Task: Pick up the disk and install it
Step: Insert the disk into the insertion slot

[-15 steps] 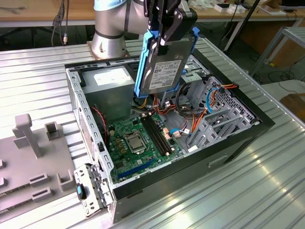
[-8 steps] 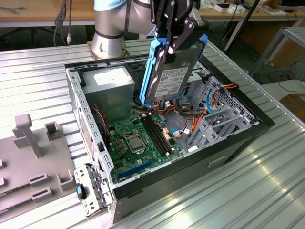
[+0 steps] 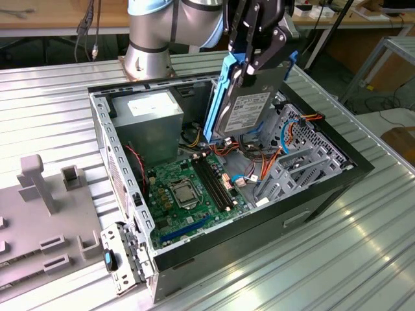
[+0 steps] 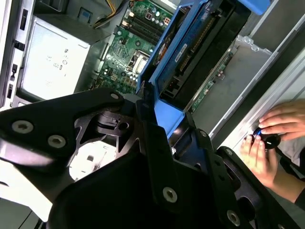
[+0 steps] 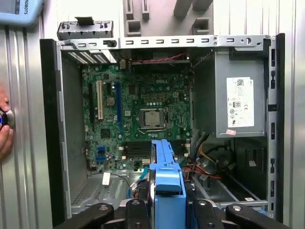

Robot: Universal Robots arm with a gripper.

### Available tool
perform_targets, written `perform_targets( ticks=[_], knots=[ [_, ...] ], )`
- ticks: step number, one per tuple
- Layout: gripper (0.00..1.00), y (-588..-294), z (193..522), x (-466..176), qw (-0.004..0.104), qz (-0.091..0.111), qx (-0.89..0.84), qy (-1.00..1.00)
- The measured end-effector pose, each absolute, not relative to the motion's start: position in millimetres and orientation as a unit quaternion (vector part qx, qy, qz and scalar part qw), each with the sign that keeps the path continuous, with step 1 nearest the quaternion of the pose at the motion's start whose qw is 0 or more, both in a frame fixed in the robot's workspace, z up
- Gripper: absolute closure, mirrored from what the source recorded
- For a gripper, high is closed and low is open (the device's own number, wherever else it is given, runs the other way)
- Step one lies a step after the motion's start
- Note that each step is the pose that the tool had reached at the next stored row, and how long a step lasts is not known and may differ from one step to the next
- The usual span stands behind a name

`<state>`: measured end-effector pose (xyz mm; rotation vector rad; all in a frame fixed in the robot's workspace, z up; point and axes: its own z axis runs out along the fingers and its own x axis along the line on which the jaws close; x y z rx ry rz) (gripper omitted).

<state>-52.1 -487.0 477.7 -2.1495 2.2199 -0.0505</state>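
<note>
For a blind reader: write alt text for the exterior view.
The end effector grips the disk on edge by its top, over an open case lying on a ribbed metal table. Inside the case are a green motherboard and a grey power supply.

The disk: flat rect. hard drive, silver-grey metal w/ pale label, bright blue plastic rails along its long edges. It's off the table, stood on edge, near upright w/ slight tilt, label face to the exterior view's right. Top end is clamped in the gripper; bottom end hangs over the open PC case, above the motherboard, not seated. First wrist view: the disk end-on, blue rail foremost
</note>
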Motion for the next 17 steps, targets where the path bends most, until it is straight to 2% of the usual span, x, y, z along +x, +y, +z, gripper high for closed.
perform_targets(
  ticks=[6,13,17],
  knots=[
    [0.63,-490,478,-33,0.024,-0.015,-0.694,0.719],
    [0.63,-516,479,-30,0.024,-0.015,-0.693,0.720],
    [0.63,-519,481,-28,0.023,-0.016,-0.693,0.720]
  ],
)
